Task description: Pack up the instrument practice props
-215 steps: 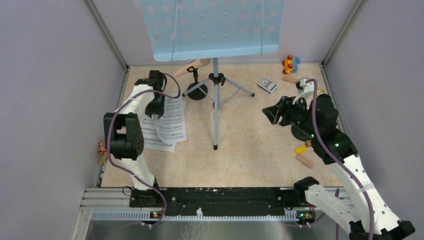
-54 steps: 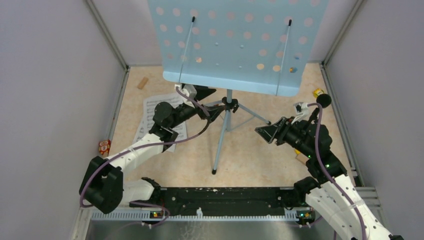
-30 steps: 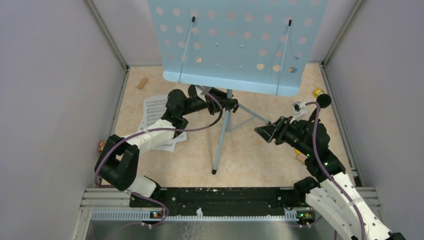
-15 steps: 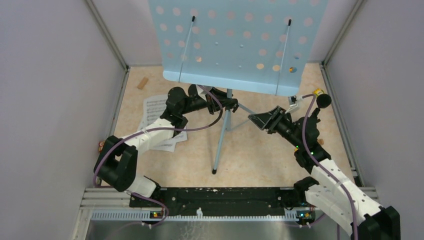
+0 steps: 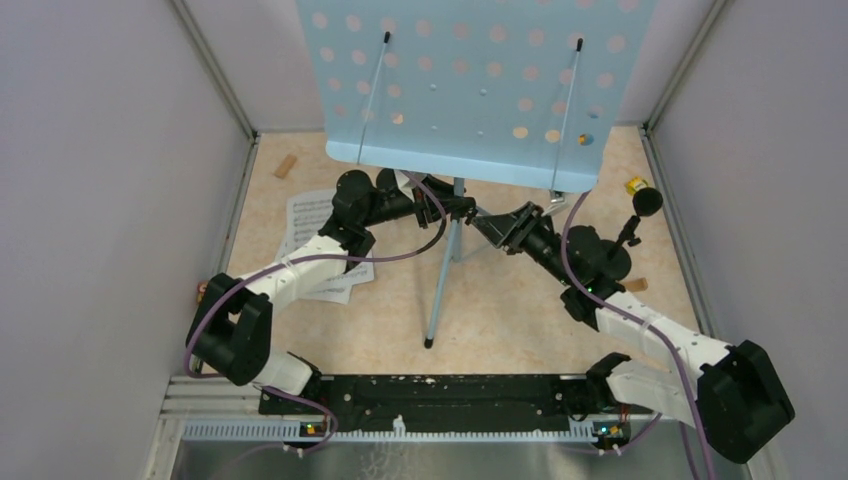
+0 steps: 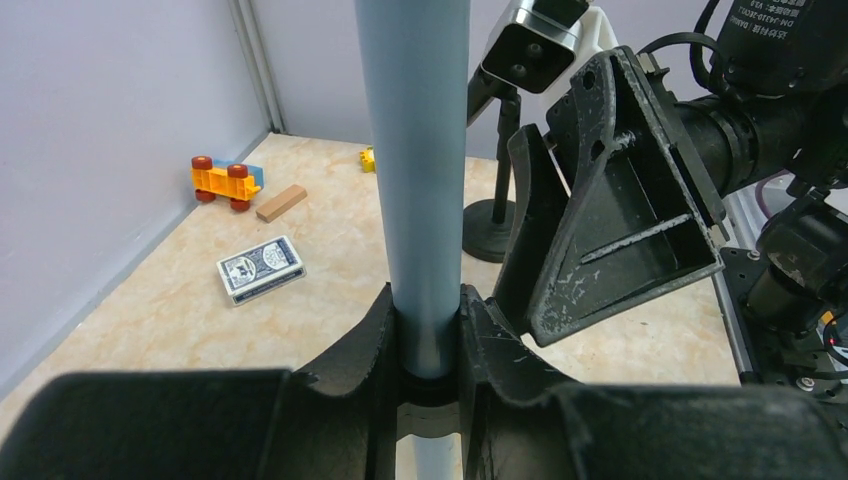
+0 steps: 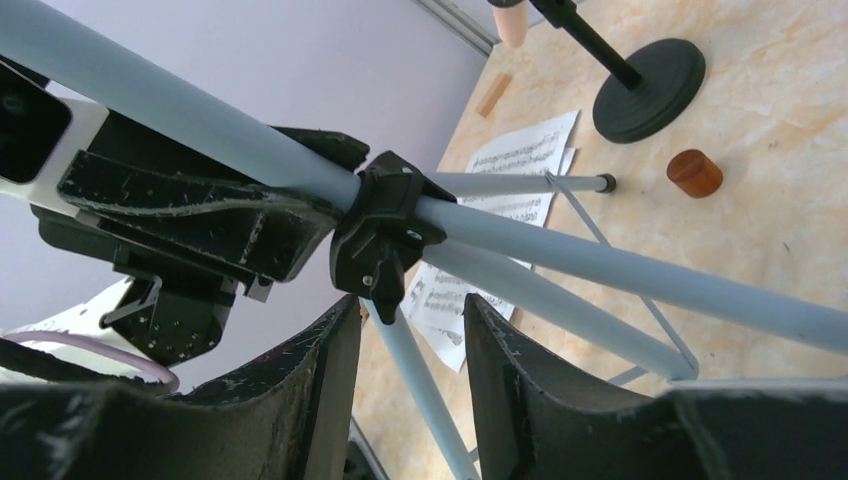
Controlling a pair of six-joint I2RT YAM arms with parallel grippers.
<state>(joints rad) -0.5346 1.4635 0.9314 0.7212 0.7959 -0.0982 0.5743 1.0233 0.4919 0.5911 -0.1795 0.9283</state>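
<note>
Clenched jaws on the left gripper [image 6: 428, 310], pressing both sides of the grey pole [image 6: 415, 150] of the music rack [image 5: 470, 90], upright at the centre of the left wrist view. Released jaws on the right gripper [image 7: 405, 310], spread to either side of the black hub [image 7: 385, 235] at the junction of the tripod legs, not touching it. Both at the pole near the middle of the top view, just under the lower edge of the light-blue perforated panel filling the upper centre. One grey leg reaching down to the lower centre over the table [image 5: 500, 300]. Sheet-music pages [image 5: 310, 235] flat at left of centre, partly beneath the left arm. Black microphone [image 5: 646, 201] at right of centre, on its holder [image 5: 628, 228], beside the right arm. Beige microphone [image 7: 510, 20] at the top edge of the right wrist view, above a second round base [image 7: 650, 75], with a brown cylinder [image 7: 694, 172] near it. Card box [image 6: 260, 268], wooden block [image 6: 281, 202] and toy car [image 6: 225, 180] at the left of the left wrist view.
</note>
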